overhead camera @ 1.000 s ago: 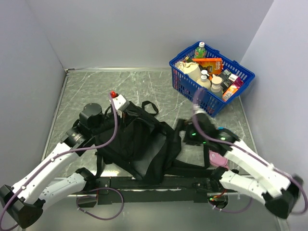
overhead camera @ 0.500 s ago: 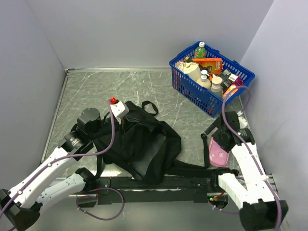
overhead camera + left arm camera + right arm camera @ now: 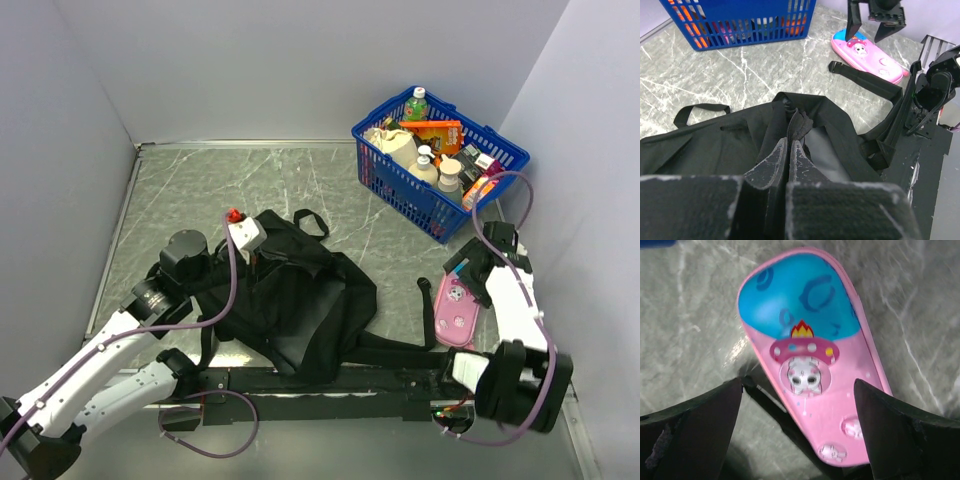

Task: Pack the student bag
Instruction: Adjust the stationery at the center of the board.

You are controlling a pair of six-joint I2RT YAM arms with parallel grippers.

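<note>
My left gripper [image 3: 790, 152] clamped on the zipper edge of the student bag [image 3: 705, 137], my right gripper [image 3: 797, 390] spread wide above a pink case [image 3: 805, 325], grey marbled surface [image 3: 685, 315] beneath.

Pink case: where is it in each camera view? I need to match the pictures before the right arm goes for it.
Top external: pink case lies right of centre on the table, just below the right gripper.
Left wrist: upper right, beyond the student bag.
Right wrist: centre of the frame, between the open fingers.
Shared landmark: the open right gripper hanging over the case.
</note>
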